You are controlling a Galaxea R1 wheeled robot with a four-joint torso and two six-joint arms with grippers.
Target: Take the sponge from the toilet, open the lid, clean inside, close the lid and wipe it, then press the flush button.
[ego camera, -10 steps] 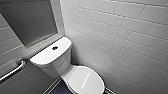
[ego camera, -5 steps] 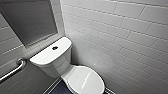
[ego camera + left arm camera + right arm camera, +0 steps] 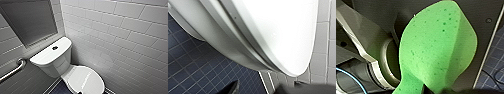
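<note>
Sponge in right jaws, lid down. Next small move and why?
Probably ease the left jaws under the front rim of the lid and start lifting it. The lid lies shut on the toilet, the sponge looks pinched in the right jaws, and the left wrist view is close beside that rim.

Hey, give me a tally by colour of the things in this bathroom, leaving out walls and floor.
White: 1, toilet
Green: 1, sponge
Dark: 1, flush button
Silver: 1, grab bar
Grey: 1, framed panel
Total: 5
</note>
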